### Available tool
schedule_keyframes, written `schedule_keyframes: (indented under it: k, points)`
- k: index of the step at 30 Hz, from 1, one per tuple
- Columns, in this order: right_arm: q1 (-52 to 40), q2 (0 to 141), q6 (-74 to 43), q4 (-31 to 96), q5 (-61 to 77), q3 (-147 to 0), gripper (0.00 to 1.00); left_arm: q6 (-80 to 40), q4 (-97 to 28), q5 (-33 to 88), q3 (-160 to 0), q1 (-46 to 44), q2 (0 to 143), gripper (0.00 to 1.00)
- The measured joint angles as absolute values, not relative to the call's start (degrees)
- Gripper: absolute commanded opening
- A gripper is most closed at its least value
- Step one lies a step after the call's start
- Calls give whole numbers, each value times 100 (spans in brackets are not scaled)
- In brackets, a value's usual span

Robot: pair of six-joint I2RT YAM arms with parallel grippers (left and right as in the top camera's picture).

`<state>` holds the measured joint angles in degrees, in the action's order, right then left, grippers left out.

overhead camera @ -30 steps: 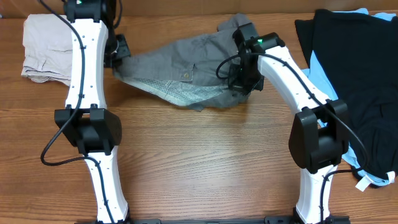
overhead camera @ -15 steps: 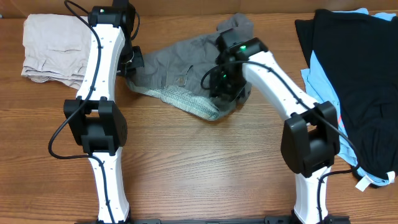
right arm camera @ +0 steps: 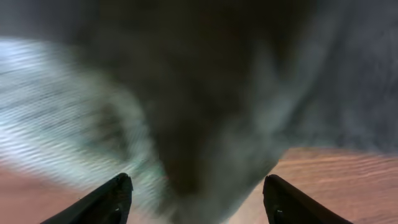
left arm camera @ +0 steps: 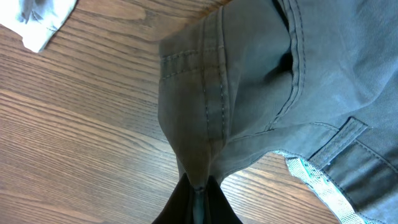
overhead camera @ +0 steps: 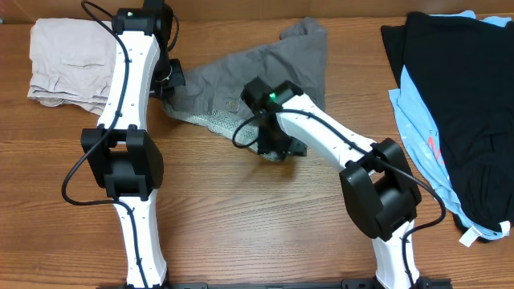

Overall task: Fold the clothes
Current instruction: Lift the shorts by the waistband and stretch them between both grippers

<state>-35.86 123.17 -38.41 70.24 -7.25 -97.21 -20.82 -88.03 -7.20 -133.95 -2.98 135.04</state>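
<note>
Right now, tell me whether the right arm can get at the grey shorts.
Probably yes: the right gripper stands open at the near edge of the grey shorts, nothing between; the left gripper pinches another corner.

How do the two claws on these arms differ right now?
The left gripper is pinched shut on a fold of the grey shorts. The right gripper has its fingers spread wide, clamping nothing visible. The left gripper sits at the shorts' left end, the right gripper at their near edge, toward the middle. Both are at the same garment.
</note>
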Motion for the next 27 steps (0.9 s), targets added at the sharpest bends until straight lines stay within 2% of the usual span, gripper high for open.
schedule_keyframes:
  k: [1, 4, 7, 10, 15, 19, 23, 27]
  points:
    - [-3544, 12317, -3916, 6956, -801, -9572, 69, -2082, -8803, -720, -13395, -298, 13504, 4]
    - [-3336, 12317, -4136, 6879, -943, -9238, 54, -2080, -8805, -722, -13395, -298, 13504, 4]
    - [-3131, 12315, -4257, 6853, -1000, -9216, 26, -2080, -8805, -733, -13395, -298, 13504, 4]
    - [-2910, 12315, -4276, 6873, -1041, -9216, 4, -2080, -8814, -777, -13395, -298, 13504, 4]
    - [-2443, 12099, -4213, 6910, -1068, -9216, 4, -2078, -9078, -650, -13443, -252, 13504, 4]
    - [-1874, 11542, -3730, 7019, -851, -9480, 4, -1955, -9474, -224, -14040, -143, 13502, 4]
    - [-1162, 10879, -2895, 7170, -93, -10460, 4, -1649, -9653, 257, -14916, -51, 13334, 4]
    - [-642, 10383, -2287, 7843, 515, -11937, 4, -1426, -9502, 729, -15882, -73, 12809, 4]
